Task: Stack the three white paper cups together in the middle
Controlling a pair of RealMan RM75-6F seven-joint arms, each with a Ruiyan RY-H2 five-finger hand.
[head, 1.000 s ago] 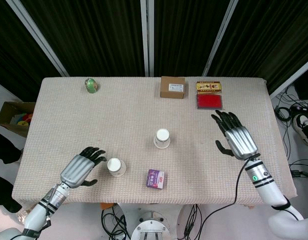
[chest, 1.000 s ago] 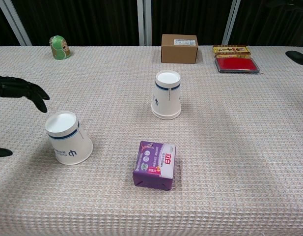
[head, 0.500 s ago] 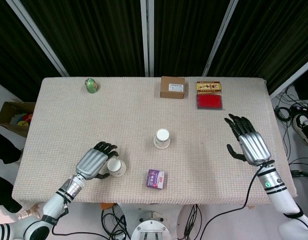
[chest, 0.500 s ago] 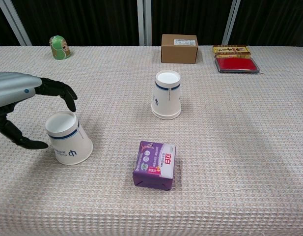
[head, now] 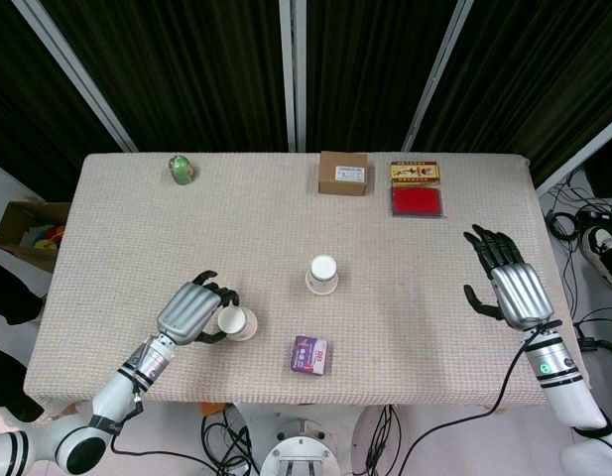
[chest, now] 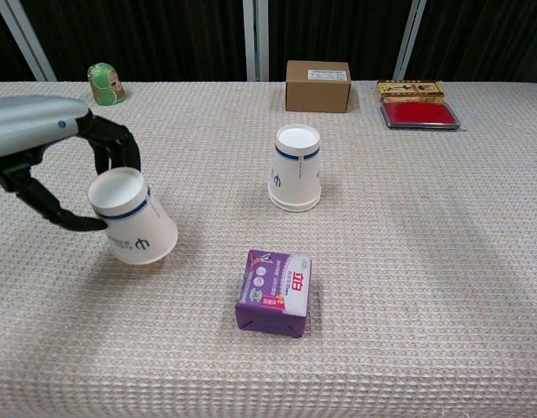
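Note:
Two white paper cups with a blue band show, both upside down. One cup stands in the middle of the table. The other cup is at the front left, tilted and lifted off the cloth. My left hand grips it, fingers around its far side and thumb against its side. My right hand hovers near the table's right edge, fingers spread, holding nothing; the chest view does not show it. I see no third separate cup.
A purple packet lies in front of the middle cup. Along the back stand a green can, a cardboard box, a yellow-red box and a red case.
My left hand moved right onto the front-left cup, closed around it, then raised and tilted it. My right hand drew back toward the right edge of the table.

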